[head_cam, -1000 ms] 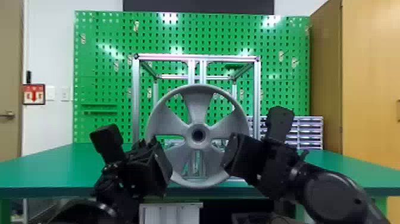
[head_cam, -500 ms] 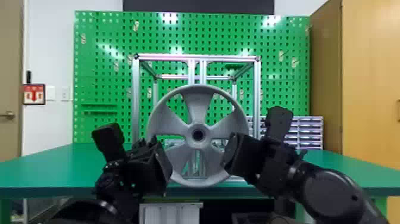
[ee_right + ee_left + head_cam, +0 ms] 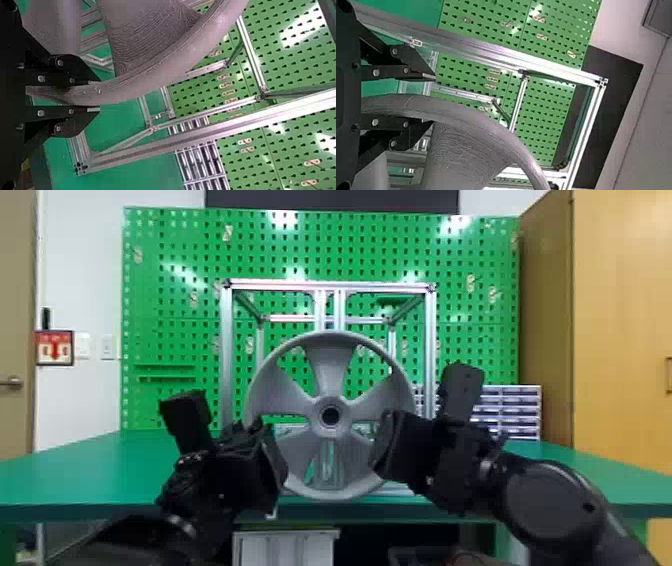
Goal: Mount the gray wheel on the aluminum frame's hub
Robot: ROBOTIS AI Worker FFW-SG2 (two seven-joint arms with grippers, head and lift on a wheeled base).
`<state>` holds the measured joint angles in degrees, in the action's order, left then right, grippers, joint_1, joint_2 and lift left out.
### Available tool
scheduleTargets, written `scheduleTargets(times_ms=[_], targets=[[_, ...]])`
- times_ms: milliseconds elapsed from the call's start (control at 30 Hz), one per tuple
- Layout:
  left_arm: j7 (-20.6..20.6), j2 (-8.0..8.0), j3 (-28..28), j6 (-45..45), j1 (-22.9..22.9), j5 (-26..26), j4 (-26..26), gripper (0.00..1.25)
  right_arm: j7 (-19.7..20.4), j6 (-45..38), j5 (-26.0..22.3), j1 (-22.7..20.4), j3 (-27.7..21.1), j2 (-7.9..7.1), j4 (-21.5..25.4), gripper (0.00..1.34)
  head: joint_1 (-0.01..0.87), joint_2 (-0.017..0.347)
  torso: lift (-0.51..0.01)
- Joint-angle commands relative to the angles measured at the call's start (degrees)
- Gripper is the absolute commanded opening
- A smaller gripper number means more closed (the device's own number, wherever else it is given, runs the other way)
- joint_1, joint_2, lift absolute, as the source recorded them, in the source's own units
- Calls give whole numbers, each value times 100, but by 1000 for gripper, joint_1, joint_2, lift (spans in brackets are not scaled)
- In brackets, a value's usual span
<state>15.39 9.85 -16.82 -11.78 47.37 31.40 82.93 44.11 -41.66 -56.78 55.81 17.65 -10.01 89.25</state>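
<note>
We see the gray wheel (image 3: 330,360) upright in front of the aluminum frame (image 3: 300,285), near the middle of the scene, with broad, flaring spokes, a thin round rim and a dark round center bore (image 3: 329,416). It has a matte surface; the frame is of straight, shiny, grooved bars. Behind stands a glossy green pegboard (image 3: 170,310), and below is a smooth green tabletop (image 3: 100,470). A drawer unit (image 3: 510,410) sits just right of the frame.

The left gripper (image 3: 260,470) is at the wheel's left side and the right gripper (image 3: 395,445) at its right side. From the head we cannot tell how the wheel's back meets the frame.

The wrist views show us fine curved ridges on the spokes and how the jaws stand, which the head view hides. At the left gripper (image 3: 433,99) the jaws are apart, with the rim between them and a gap along one side. At the right gripper (image 3: 97,95) the jaws are closed on the rim, one on each face.

Compared with a second ago, we find the left gripper slightly higher and farther right, the right gripper slightly farther left, and the wheel in nearly the same place.
</note>
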Motion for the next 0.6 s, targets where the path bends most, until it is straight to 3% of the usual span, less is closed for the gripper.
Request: scheduleTargets(times_ms=[0, 567], targets=[[395, -1, 12, -61, 97, -20, -154, 385, 142, -26, -53, 79, 19, 34, -153, 126, -5, 6, -499], [421, -10, 4, -70, 247, -169, -453, 393, 159, 35, 18, 202, 19, 157, -461, 126, -5, 6, -499]])
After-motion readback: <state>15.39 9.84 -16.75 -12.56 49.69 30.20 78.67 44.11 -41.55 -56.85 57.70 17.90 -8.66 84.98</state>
